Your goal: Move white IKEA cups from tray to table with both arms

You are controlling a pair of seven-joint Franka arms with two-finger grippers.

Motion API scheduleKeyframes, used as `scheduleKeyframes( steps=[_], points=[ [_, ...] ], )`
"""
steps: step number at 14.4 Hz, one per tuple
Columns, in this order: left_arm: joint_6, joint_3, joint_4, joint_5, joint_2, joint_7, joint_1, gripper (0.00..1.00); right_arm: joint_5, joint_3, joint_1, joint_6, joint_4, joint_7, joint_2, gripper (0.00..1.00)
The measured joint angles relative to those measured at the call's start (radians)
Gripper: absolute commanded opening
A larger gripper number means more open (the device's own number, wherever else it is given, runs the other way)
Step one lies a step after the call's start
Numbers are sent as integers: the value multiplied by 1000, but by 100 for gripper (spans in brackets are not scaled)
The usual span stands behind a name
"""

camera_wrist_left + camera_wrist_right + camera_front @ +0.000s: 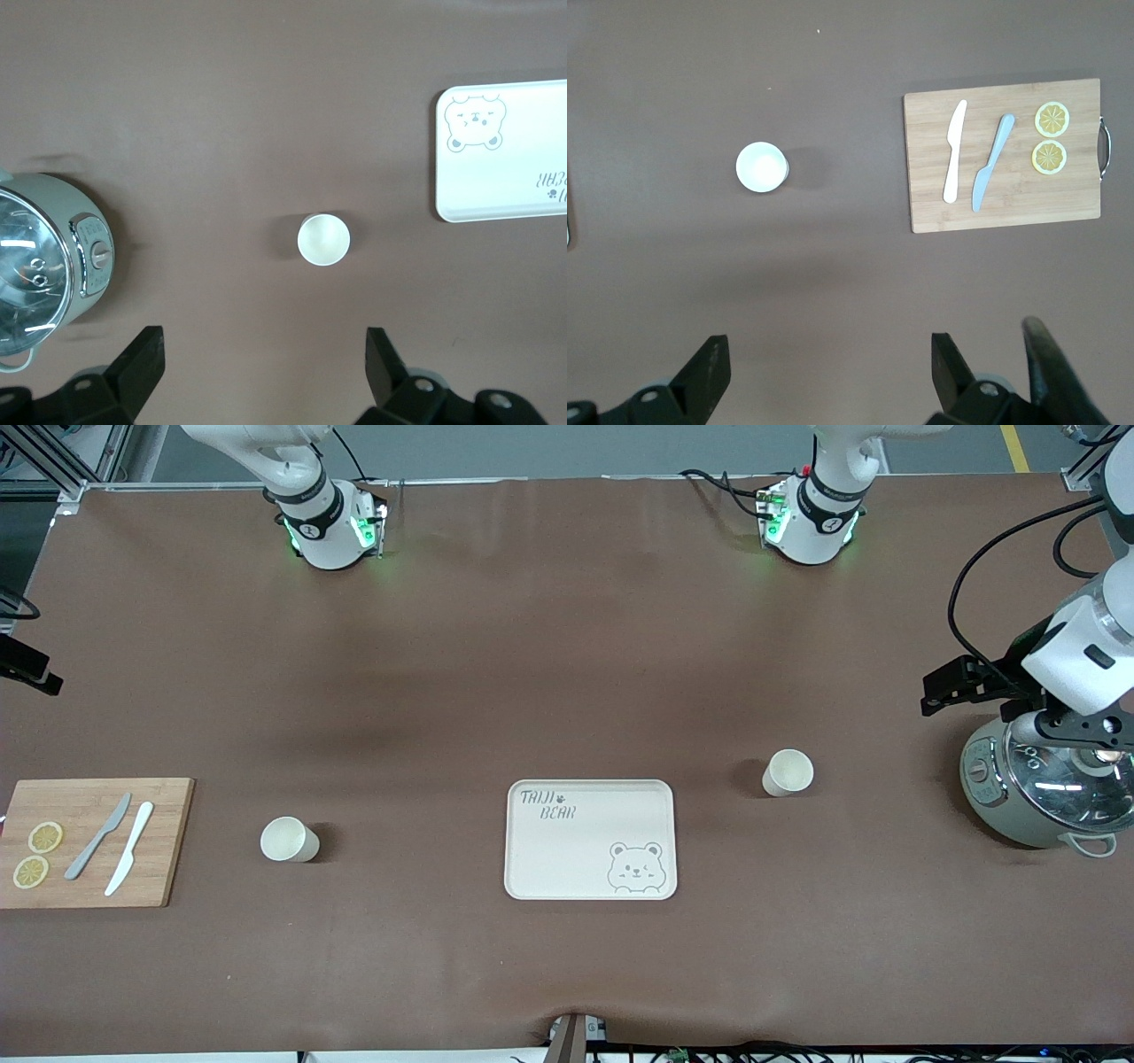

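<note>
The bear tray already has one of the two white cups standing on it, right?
No. The front view shows the bear tray bare. Both white cups stand on the table, one toward each arm's end.

A robot lab: two arm bases (332,527) bolted to a brown-covered worktop (567,646), cables (983,558), aluminium framing (53,460).

A brown table (567,646) carries a bear tray (590,839) mid-way, with one cup (787,772) toward the left arm's end and another cup (288,840) toward the right arm's. A cutting board (93,841) and a cooker (1036,793) sit at the two ends.
</note>
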Motion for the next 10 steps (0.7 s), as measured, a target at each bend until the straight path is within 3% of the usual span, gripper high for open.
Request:
scheduleKeyframes(
  steps=[10],
  points=[
    [0, 1, 3, 0, -6, 8, 36, 100, 0, 5, 0, -3, 0, 1, 2, 100]
  ],
)
